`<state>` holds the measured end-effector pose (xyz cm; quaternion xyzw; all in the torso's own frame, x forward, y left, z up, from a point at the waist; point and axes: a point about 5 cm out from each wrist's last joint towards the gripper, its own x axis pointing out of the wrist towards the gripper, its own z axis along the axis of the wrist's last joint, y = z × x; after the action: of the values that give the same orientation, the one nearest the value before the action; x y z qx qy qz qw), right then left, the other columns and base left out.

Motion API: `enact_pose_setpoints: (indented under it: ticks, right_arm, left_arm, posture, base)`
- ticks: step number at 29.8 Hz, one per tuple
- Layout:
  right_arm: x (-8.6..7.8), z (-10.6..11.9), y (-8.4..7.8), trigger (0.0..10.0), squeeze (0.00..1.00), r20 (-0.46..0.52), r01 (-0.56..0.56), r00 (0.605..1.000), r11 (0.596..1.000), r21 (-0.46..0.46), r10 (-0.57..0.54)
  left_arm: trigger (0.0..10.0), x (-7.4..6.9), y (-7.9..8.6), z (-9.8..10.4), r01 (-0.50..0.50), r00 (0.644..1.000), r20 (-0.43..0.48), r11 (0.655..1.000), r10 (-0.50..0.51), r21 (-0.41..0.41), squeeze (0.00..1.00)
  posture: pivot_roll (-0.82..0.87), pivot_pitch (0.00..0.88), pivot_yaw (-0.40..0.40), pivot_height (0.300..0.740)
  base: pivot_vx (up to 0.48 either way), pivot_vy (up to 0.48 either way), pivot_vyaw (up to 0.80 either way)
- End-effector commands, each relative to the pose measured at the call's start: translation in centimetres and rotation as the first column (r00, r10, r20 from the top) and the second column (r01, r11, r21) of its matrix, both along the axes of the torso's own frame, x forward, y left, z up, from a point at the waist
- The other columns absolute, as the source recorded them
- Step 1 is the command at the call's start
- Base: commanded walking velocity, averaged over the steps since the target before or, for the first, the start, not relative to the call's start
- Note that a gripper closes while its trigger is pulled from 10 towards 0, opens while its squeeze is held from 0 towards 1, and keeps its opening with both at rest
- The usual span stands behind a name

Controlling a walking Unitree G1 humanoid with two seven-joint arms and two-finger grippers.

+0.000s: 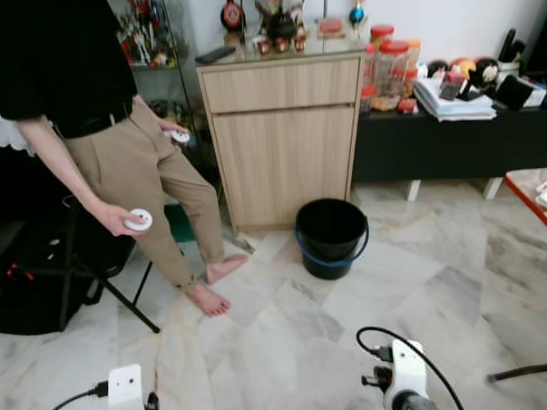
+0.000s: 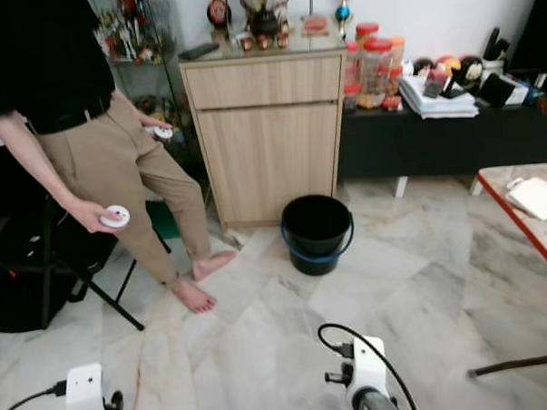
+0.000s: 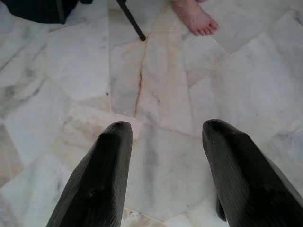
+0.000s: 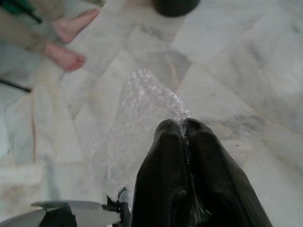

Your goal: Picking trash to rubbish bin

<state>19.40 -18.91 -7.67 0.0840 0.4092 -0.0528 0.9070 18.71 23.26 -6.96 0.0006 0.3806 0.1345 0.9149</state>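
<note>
Fingers, right: the right gripper (image 4: 184,130) has its two black fingers pressed together on a sheet of clear bubble wrap (image 4: 142,118), which sticks out past the tips above the marble floor (image 1: 440,279).
Fingers, left: the left gripper (image 3: 163,132) is spread wide with nothing between the fingers, pointing down at the floor.
Rubbish bin: a black bucket (image 1: 330,236) with a blue handle stands on the floor in front of a wooden cabinet (image 1: 284,136), ahead of the robot and well apart from both grippers.
Person: stands barefoot to the robot's left beside the cabinet, a small round white object (image 1: 139,219) in each hand (image 1: 120,218).
Right edge: a red-edged table (image 2: 528,217) with a white item on it.
</note>
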Motion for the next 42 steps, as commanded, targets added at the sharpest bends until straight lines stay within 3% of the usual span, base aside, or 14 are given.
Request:
enact_pose_setpoints:
  ticks: [1, 8, 22, 42]
  right_arm:
    - [0.6, 0.3, 0.4, 10.0, 0.00, 0.024, 0.006, 1.000, 1.000, 0.008, -0.006]
    - [0.4, 0.2, 0.6, 10.0, 0.00, 0.025, 0.002, 1.000, 1.000, 0.009, -0.002]
    - [0.4, 0.1, 1.6, 10.0, 0.00, 0.029, -0.004, 1.000, 1.000, 0.027, 0.004]
    - [0.0, -0.2, 1.8, 10.0, 0.00, 0.006, 0.006, 1.000, 0.999, 0.040, -0.006]
  left_arm:
    - [10.0, 0.3, 0.4, 0.2, 0.011, 1.000, -0.004, 1.000, -0.011, 0.010, 0.00]
    - [10.0, 1.1, 0.5, 0.6, 0.040, 0.999, 0.006, 0.999, -0.040, 0.018, 0.00]
    - [10.0, 0.9, 0.7, 0.6, 0.051, 0.999, -0.001, 0.998, -0.051, 0.024, 0.00]
    - [10.0, 0.6, 1.1, 0.6, 0.042, 0.999, 0.006, 0.999, -0.042, 0.029, 0.00]
  posture:
    - [0.00, 0.000, 0.095, 0.740]
    - [0.00, 0.000, 0.100, 0.740]
    - [0.01, 0.000, 0.114, 0.740]
    - [0.06, 0.000, 0.111, 0.740]
  base:
    - [0.409, 0.000, 0.00]
    - [0.396, 0.000, 0.00]
    - [0.396, 0.000, -0.15]
    - [0.395, 0.000, -0.12]
